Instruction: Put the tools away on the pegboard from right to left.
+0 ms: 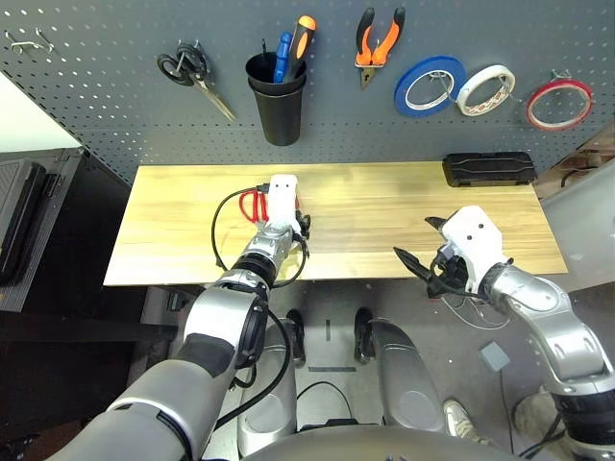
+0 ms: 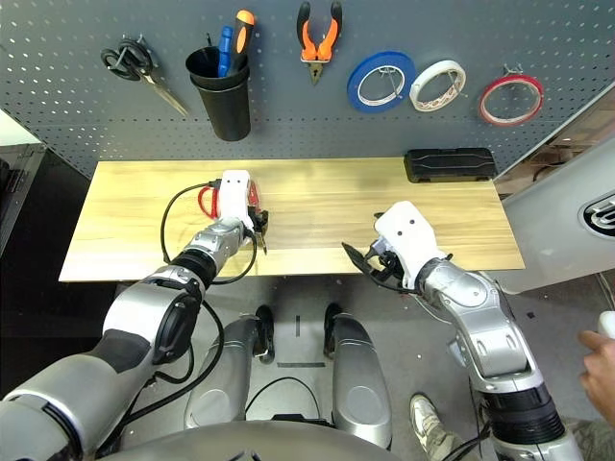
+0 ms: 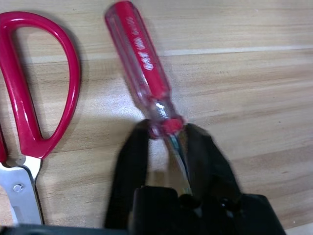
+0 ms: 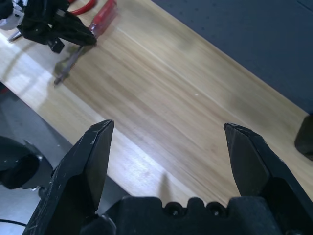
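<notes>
Left wrist view: jaws of the left gripper [image 3: 167, 128] narrowed on the collar of the red-handled screwdriver [image 3: 142, 54], upper centre; red-handled scissors [image 3: 74, 85] lie at left on the surface [image 3: 254, 107]. Right wrist view: jaws of the right gripper [image 4: 169, 125] stand wide, empty.

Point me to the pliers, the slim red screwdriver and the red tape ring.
Pliers [image 1: 386, 48]: left eye view, right orange handle.
Screwdriver [image 3: 142, 54]: left wrist view, red handle.
Red tape ring [image 2: 483, 103]: right eye view, left side of the band.
</notes>
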Action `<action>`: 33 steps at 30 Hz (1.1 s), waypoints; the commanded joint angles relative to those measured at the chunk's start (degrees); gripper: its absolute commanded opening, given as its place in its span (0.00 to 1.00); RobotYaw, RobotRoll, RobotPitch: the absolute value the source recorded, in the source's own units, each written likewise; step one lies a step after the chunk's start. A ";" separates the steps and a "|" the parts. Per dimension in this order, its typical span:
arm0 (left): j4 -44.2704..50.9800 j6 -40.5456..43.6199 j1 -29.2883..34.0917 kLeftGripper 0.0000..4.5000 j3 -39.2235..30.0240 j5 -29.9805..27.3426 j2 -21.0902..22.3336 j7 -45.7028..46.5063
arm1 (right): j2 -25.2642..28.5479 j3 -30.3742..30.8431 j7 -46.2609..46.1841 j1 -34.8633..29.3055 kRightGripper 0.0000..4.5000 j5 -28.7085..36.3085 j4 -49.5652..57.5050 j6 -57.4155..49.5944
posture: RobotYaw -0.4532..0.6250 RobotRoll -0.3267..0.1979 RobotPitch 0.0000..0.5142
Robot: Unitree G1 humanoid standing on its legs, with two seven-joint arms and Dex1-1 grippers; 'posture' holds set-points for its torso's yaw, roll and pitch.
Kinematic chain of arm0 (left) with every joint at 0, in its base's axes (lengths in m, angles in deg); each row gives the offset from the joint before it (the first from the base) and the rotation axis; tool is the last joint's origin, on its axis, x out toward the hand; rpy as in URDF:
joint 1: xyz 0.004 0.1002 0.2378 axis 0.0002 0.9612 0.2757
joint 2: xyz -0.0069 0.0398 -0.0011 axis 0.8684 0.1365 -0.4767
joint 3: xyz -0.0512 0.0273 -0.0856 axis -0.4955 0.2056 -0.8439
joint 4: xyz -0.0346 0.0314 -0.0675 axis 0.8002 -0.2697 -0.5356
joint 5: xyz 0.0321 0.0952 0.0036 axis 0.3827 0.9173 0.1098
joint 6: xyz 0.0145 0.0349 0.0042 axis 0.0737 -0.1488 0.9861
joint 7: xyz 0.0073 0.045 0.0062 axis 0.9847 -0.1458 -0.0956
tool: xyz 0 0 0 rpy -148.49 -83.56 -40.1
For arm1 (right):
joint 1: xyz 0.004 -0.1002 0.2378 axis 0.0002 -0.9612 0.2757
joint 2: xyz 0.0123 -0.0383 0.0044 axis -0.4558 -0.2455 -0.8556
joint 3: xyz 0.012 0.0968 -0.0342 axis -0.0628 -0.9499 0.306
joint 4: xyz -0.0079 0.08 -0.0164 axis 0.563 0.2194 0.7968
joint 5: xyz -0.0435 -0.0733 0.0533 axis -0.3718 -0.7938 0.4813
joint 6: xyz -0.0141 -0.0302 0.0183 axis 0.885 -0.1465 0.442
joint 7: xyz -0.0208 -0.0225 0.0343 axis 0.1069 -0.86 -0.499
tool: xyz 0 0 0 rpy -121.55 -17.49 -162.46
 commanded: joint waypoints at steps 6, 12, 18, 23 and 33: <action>-0.71 0.35 0.61 0.15 -1.94 -0.13 -1.07 1.22 | 1.36 -0.59 1.28 0.50 1.00 0.81 -2.30 2.38 | 0.35 0.62 0.45; 7.47 3.06 3.51 0.15 -3.95 -2.64 -2.45 2.29 | 1.85 0.24 3.31 4.21 1.00 0.36 -9.82 6.83 | 0.42 0.62 0.48; 34.79 14.82 15.39 0.15 -3.12 -3.67 -4.71 5.05 | 1.79 1.32 5.88 9.20 1.00 -0.08 -18.68 11.65 | 0.51 0.62 0.51; 58.80 24.96 25.75 0.15 -0.70 -3.52 -6.10 6.34 | 0.78 1.28 8.29 14.23 1.00 0.88 -26.53 15.00 | 0.58 0.62 0.53; 85.61 30.32 36.68 0.15 1.14 -2.74 -4.03 6.49 | -1.79 0.20 15.61 22.41 1.00 3.54 -43.02 27.65 | 0.68 0.62 0.53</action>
